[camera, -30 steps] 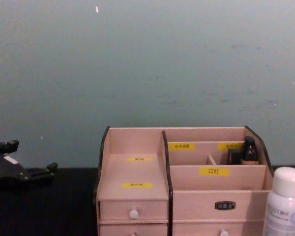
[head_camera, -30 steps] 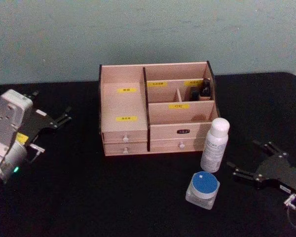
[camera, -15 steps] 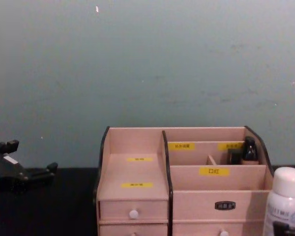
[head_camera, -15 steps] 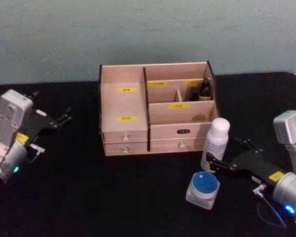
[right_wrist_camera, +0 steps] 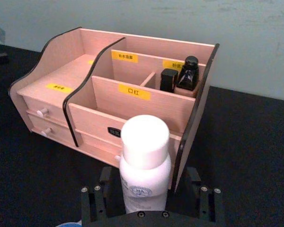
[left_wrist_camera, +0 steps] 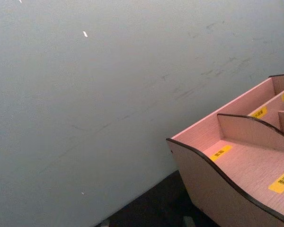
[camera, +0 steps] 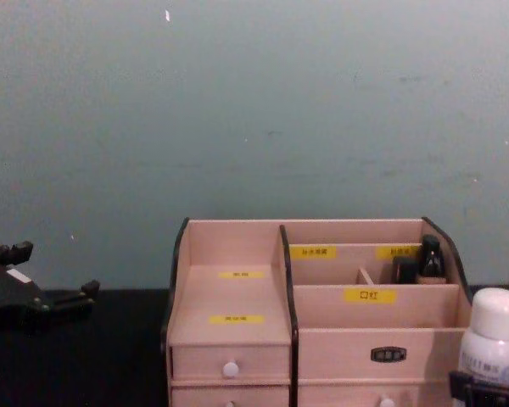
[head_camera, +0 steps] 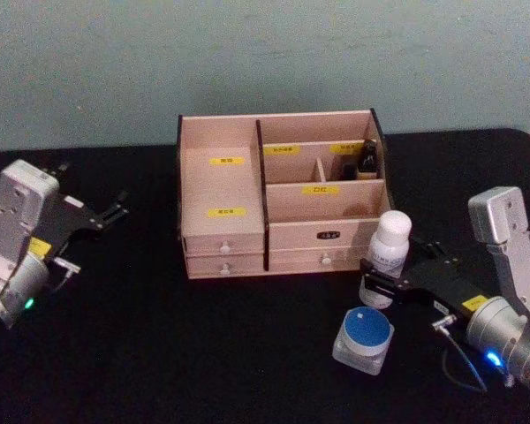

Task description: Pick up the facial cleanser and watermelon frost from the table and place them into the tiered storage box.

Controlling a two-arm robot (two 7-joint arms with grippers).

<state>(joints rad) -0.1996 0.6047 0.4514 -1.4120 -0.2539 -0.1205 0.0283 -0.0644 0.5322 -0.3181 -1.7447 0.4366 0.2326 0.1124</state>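
Wooden tiered storage box [head_camera: 225,190] stood behind the facial cleanser [head_camera: 391,240]; right gripper [head_camera: 378,281], unclenched, straddled and partly hid it; left gripper [head_camera: 94,187] rested splayed.

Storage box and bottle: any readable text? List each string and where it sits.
"口红": yellow label on the front divider of the tiered storage box.
other yellow labels: too blurred to read.
dark plate on the front panel above a drawer: unreadable.
facial cleanser emblem and print: too small to read.

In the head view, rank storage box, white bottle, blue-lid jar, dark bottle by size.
1. Tiered storage box.
2. Facial cleanser and watermelon frost: alike, one taller, one wider.
3. Small dark bottle.
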